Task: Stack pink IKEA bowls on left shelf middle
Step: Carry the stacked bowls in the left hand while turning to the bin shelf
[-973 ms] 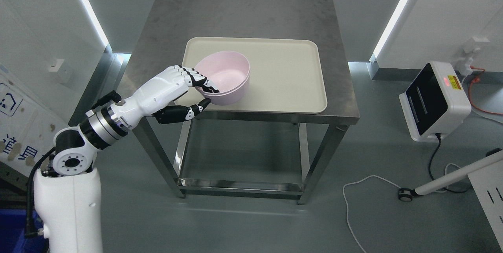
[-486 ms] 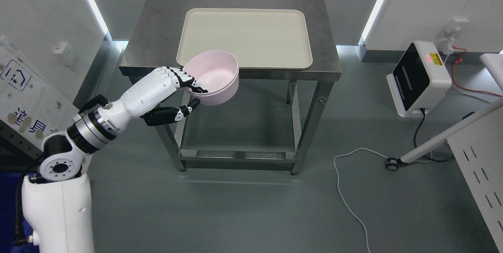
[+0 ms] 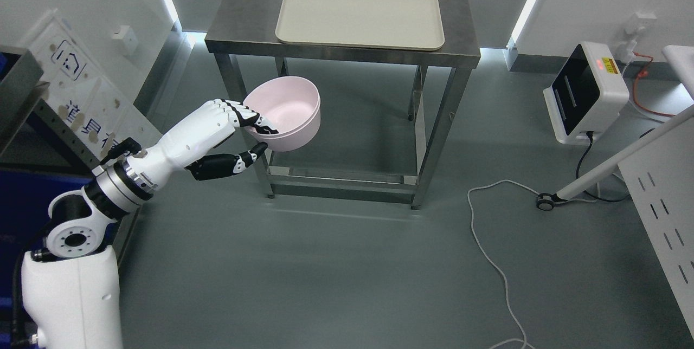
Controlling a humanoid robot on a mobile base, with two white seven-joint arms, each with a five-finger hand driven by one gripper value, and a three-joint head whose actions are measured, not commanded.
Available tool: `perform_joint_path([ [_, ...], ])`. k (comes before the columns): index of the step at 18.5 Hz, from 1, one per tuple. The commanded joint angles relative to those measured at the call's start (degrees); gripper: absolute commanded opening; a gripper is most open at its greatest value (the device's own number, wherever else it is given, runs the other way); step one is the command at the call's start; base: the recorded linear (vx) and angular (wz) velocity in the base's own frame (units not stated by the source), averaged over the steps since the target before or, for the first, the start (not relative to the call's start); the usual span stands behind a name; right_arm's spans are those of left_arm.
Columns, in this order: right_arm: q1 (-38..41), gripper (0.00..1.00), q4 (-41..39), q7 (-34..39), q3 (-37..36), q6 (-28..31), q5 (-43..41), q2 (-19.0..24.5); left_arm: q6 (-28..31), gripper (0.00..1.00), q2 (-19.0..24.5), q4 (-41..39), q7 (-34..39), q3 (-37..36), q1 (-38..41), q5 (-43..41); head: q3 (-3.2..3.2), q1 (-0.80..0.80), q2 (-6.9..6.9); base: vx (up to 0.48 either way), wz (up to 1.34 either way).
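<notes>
My left hand is shut on the near-left rim of the pink bowls, which look like two nested together. The fingers hook over the rim inside and the thumb presses the outer wall below. The bowls hang in the air, upright, in front of the steel table and a little above the height of its top. The cream tray on the table has nothing on it. A metal shelf shows at the left edge. The right arm is out of view.
A white device with a dark screen stands on the floor at the right, with cables trailing across the floor. A white stand with a castor and a white perforated panel are at the right. A printed sign leans at the left.
The whole picture has shifted as the camera backed away from the table and turned. The left hand has carried the bowls off the tray and clear of the table.
</notes>
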Motion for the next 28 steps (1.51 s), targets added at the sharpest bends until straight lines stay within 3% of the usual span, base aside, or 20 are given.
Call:
perform_joint_path([
  [1,1.66,1.00,-1.93,0.04,-0.62,0.04,-1.04,-1.00,0.02,0.04,0.59,-0.19,-0.03,0.87,0.25,-0.03,0.00,0.00,0.00,-0.341,0.21],
  [12,1.66,1.00,-1.93,0.04,-0.62,-0.05,-1.04,-1.00,0.02,0.04,0.50,-0.10,0.05,0.26,0.34,-0.03,0.00,0.00,0.00,-0.330,0.29],
  [28,1.66,1.00,-1.93,0.04,-0.62,-0.05,-1.04,-1.00,0.02,0.04,0.68,-0.19,0.05,0.08,-1.41,-0.11,0.00,0.00,0.00,-0.238,0.88],
])
